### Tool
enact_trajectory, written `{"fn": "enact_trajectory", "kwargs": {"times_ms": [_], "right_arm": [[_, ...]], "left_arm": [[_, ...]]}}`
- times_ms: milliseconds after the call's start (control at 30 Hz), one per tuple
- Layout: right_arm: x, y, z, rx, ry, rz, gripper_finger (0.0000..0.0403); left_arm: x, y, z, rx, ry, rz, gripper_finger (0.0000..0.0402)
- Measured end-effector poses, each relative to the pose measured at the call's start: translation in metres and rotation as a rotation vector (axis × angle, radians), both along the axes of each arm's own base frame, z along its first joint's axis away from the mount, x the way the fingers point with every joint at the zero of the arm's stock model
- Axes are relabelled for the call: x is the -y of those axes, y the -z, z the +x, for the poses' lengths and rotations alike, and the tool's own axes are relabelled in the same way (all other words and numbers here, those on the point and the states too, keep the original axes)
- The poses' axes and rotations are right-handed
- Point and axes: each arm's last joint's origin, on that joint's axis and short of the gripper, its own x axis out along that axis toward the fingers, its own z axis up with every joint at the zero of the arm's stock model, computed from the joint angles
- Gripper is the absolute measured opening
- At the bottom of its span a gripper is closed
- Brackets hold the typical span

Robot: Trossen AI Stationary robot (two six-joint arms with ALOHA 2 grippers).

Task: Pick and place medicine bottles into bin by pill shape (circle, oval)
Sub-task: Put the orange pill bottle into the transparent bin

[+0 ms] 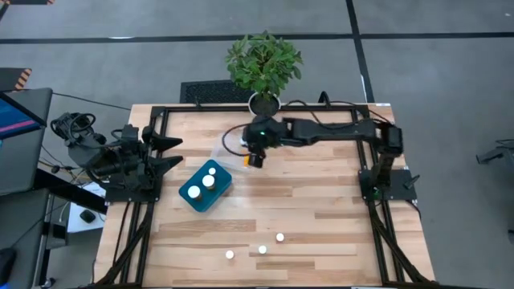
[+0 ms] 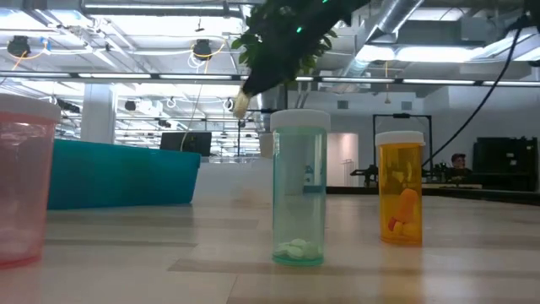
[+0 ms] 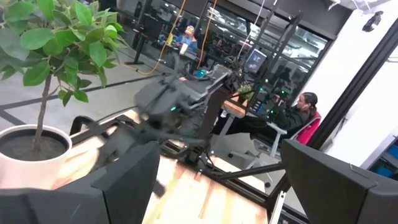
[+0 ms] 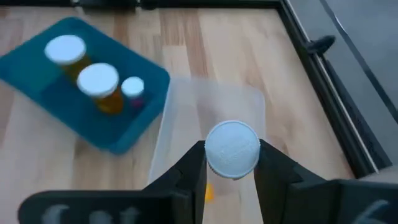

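Right pincer (image 4: 231,163): closed on a white-capped bottle (image 4: 232,149), cap gripped between both fingers. I see it held above a clear bin (image 4: 211,118), w/ orange showing under the cap.
Right arm: reaches from the right side across the back of the surface (image 1: 321,217), pincer near the plant pot (image 1: 263,103).
Left pincer (image 3: 214,180): jaws wide, nothing between them. Parked at the left edge of the surface, aimed rightward across it.
Blue bin (image 1: 206,187): just beside the clear bin, toward the front-left. Holds three white-capped bottles; at least one has an orange body.
Clear bin: hard to make out from overhead; sits between blue bin and plant pot.
Loose bottles: three stand near the front of the surface, well apart from both bins – (image 1: 230,254), (image 1: 262,250), (image 1: 279,238).
Low view: a clear greenish bottle (image 2: 299,187) w/ white pills at the bottom, an orange bottle (image 2: 400,187) w/ orange pills, and a pinkish container (image 2: 24,181) at the frame edge. All upright.
Obstructions: plant foliage (image 1: 263,60) overhangs the back edge close to the right pincer.
Background: people seated at desks beyond the surface, seen in left wrist view (image 3: 301,111).
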Motion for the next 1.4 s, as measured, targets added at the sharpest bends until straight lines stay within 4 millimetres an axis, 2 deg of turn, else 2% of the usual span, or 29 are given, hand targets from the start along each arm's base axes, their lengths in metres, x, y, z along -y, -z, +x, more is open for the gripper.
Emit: {"fn": "enact_trajectory", "kwargs": {"times_ms": [167,333,500,633,733,1400], "right_arm": [[0.011,0.024,0.027,-0.027,0.041,0.041,0.0113],[0.019,0.044,0.046,-0.069,0.066,0.025,0.0113],[0.025,0.072,0.054,-0.151,0.079,0.035,0.0113],[0.027,0.083,0.058,-0.176,0.094,0.015,0.0113],[0.026,0.088,0.055,-0.215,0.092,0.015,0.0114],[0.026,0.088,0.055,-0.228,0.095,0.002,0.0114]], "left_arm": [[0.0,0.001,0.0,-0.006,0.007,0.005,0.0328],[0.001,0.001,0.0,-0.007,0.024,0.005,0.0328],[0.001,0.001,0.0,-0.007,0.024,0.006,0.0328],[0.001,0.001,0.0,-0.008,0.024,0.007,0.0328],[0.001,0.001,0.0,-0.007,0.024,0.002,0.0328],[0.001,0.001,0.0,-0.01,0.024,-0.003,0.0328]]}}
